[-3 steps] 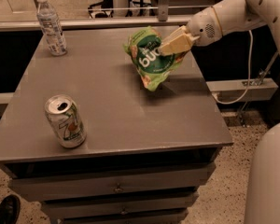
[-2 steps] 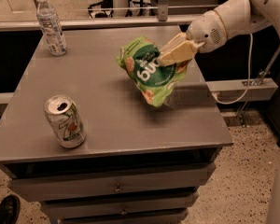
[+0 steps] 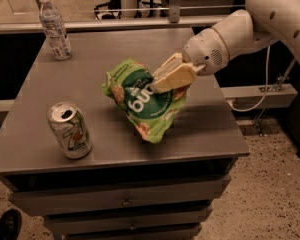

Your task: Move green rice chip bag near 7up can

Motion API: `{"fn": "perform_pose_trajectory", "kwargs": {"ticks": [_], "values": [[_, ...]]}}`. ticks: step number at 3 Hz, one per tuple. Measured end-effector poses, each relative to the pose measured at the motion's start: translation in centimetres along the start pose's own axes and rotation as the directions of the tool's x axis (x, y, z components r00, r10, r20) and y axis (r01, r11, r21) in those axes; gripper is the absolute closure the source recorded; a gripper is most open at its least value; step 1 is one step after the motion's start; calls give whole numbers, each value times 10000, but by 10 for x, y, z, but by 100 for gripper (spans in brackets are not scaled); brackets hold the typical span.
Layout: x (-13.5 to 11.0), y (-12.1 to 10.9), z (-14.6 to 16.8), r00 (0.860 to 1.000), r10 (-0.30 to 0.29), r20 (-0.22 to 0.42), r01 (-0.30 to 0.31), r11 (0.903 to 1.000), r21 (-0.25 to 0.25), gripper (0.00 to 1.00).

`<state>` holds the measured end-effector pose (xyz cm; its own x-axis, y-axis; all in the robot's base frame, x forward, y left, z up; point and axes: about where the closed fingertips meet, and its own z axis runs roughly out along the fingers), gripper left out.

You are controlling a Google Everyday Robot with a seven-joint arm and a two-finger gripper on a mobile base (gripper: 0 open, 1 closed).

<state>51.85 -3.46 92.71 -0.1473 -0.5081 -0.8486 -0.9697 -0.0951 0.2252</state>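
Note:
The green rice chip bag [image 3: 142, 101] hangs tilted in the air over the middle of the grey table [image 3: 90, 74], its lower tip close to the tabletop. My gripper [image 3: 162, 79] is shut on the bag's upper right edge, with the cream fingers [image 3: 176, 76] pinching it. The 7up can [image 3: 70, 130] stands upright near the table's front left edge, left of and a little nearer than the bag, with a gap of bare tabletop between them.
A clear plastic water bottle [image 3: 54, 27] with a white cap stands at the table's back left corner. The table has drawers below its front edge. My white arm [image 3: 250, 26] reaches in from the upper right. A cable runs along the floor rail at right.
My gripper has carried the bag leftward and toward the front of the table, closer to the can. The can and bottle have not moved.

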Motion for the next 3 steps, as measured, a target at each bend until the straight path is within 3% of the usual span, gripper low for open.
{"fn": "perform_pose_trajectory", "kwargs": {"ticks": [1,2,3], "values": [[-5,12,23,10000,-42,10,42,9996,-279,100],[-6,17,43,10000,17,-54,-20,9985,-541,85],[-7,17,55,10000,14,13,-14,9983,-591,54]]}}
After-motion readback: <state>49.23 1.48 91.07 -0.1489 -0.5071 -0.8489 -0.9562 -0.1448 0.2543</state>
